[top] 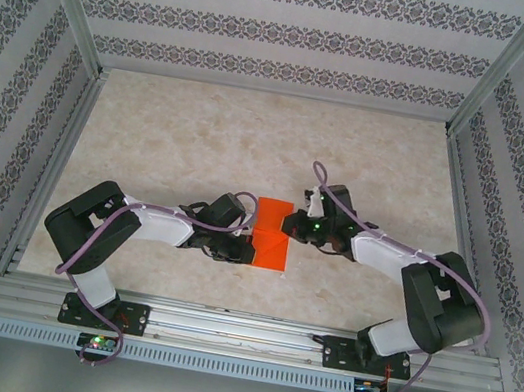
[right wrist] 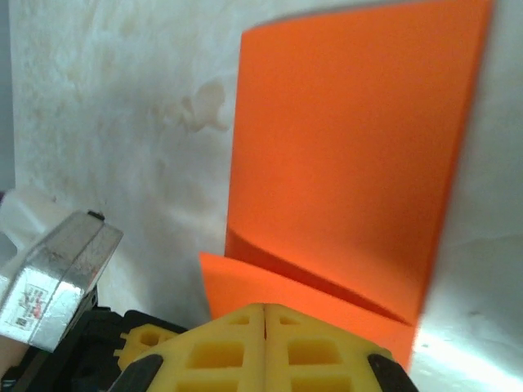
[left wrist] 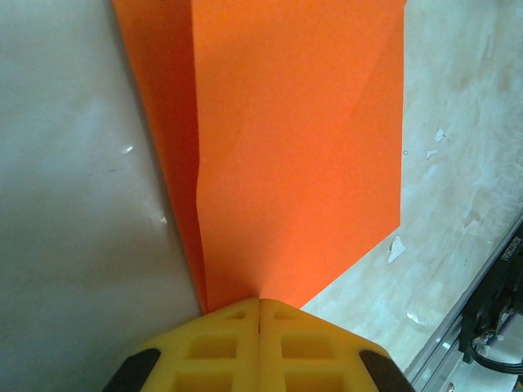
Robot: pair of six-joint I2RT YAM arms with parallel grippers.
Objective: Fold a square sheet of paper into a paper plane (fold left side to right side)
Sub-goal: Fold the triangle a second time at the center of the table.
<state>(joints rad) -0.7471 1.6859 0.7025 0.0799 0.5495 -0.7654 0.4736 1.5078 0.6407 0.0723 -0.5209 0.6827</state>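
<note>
Two arms meet over the square sheet of paper [top: 273,251], which lies near the middle of the pale table [top: 200,145], a little toward the near edge; from above, the left gripper [top: 249,237] reaches the sheet's left edge, where an orange flap stands up off the surface; the sheet is already creased and narrower than a square, with its far part reaching beyond the two grippers; the right gripper [top: 289,223] comes in at the sheet's upper right part. In the left wrist view the yellow fingers [left wrist: 221,347] of the left gripper [left wrist: 260,304] are pressed together, and the paper [left wrist: 302,147] tapers down to their tips and looks pinched there, a darker strip folded along its left side. In the right wrist view the right gripper [right wrist: 265,309] has its fingers [right wrist: 315,353] closed flat against each other, with a curled near fold of the paper [right wrist: 351,147] lying right at the tips; whether it is caught between them I cannot tell.
</note>
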